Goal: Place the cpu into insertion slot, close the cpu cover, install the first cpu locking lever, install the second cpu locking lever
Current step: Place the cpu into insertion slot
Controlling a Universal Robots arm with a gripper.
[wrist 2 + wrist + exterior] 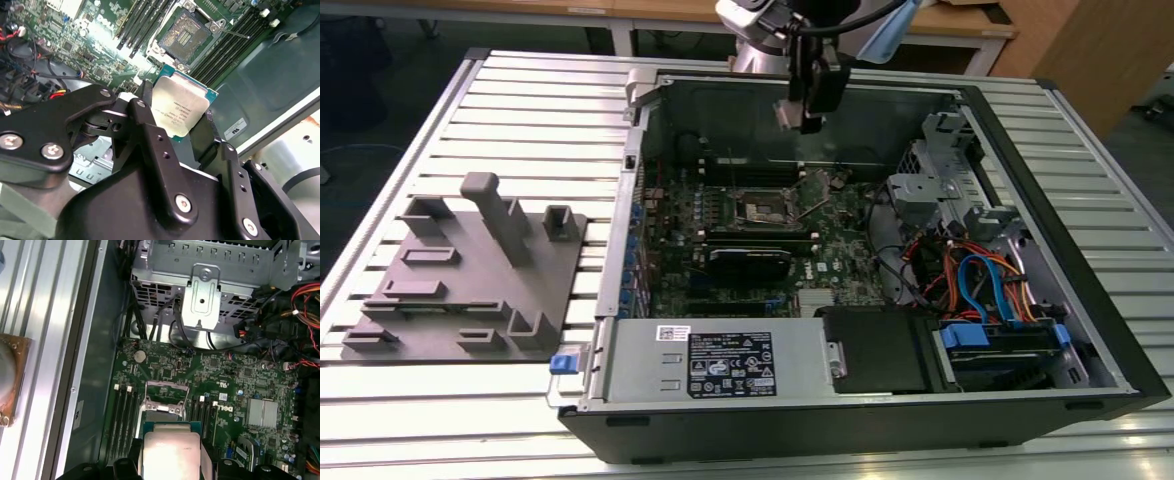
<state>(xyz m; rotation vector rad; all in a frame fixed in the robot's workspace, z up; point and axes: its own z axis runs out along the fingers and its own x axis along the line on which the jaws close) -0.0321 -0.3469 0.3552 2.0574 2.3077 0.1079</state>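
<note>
My gripper (803, 112) hangs over the far wall of the open computer case, above and behind the insertion slot (767, 207). It is shut on the cpu (181, 109), a flat square chip with a dull silver top, clamped by two opposite edges between the black fingers (145, 97). In both wrist views the cpu (170, 452) floats well above the board, short of the insertion slot (187, 34), whose dark centre lies bare. The silvery cpu cover (167, 386) stands swung up at the slot's edge. A thin wire lever (232, 33) sticks out beside the slot.
Black memory slots (140, 20) flank the socket. A long black card (747, 262) lies just in front of it. A metal drive cage (941, 170) and coloured cables (974, 285) fill the exterior view's right. A grey fixture plate (467, 280) sits left of the case.
</note>
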